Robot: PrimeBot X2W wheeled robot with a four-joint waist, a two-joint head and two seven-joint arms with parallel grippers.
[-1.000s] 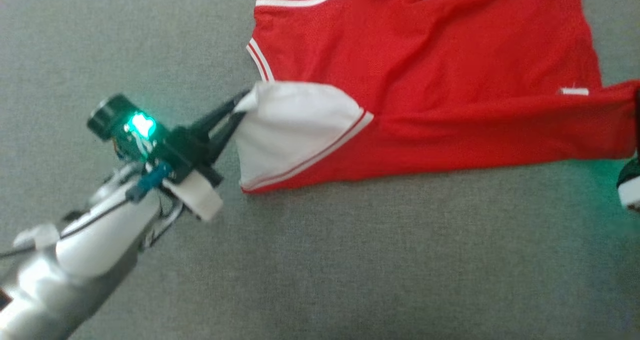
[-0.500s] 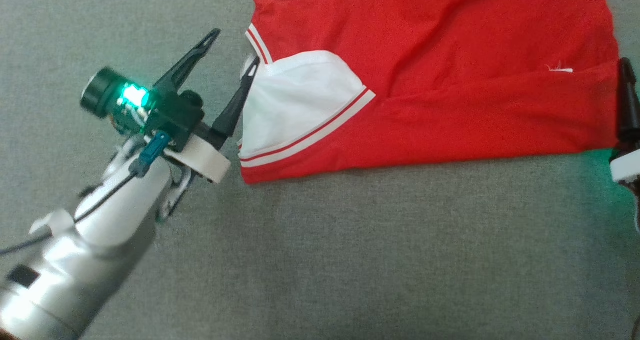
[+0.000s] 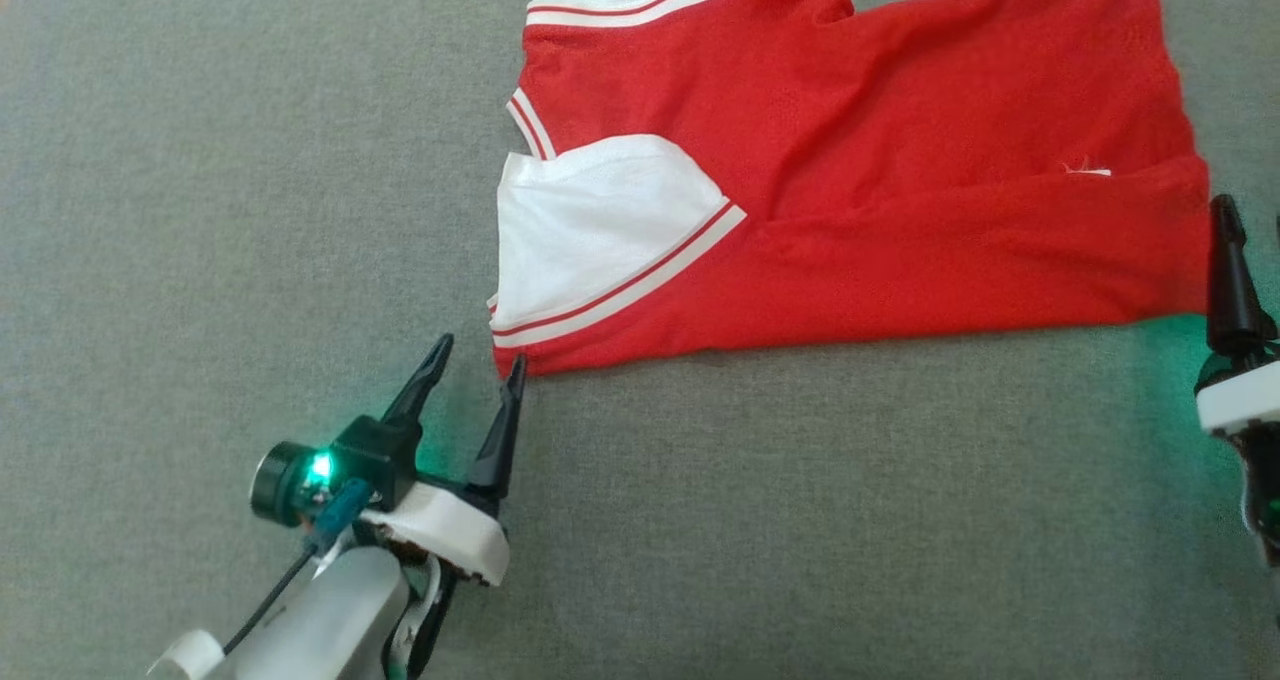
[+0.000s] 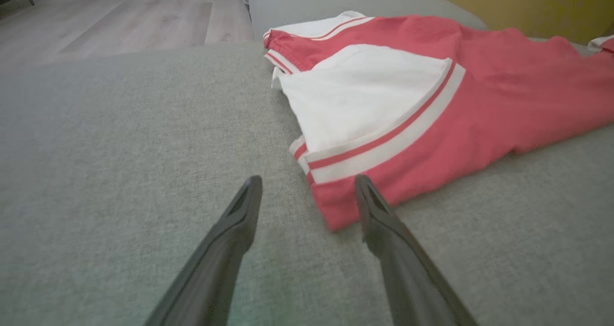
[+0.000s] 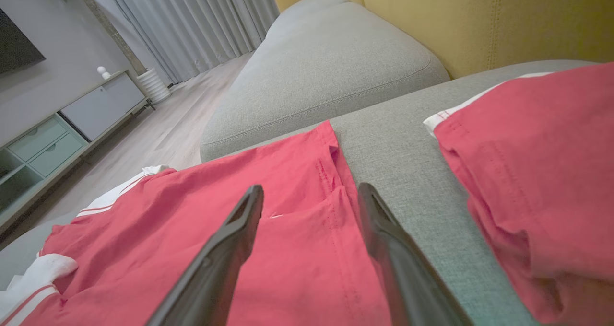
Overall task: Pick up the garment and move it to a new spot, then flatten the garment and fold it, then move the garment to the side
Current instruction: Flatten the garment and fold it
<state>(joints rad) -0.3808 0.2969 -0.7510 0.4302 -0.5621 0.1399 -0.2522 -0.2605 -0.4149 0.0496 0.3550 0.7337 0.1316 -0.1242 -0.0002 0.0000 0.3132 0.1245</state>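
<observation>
1. Garment (image 3: 850,210) lay mostly flat toward the sofa seat's (image 3: 700,520) far edge; thin, soft, light, prob. floppy when lifted.
2. Best hold: near-left corner, by the white band.
3. Left hand (image 3: 480,352) wide open, empty, tips just beside that corner.
4. Right hand (image 5: 311,188) open, empty, over the right hem.
</observation>
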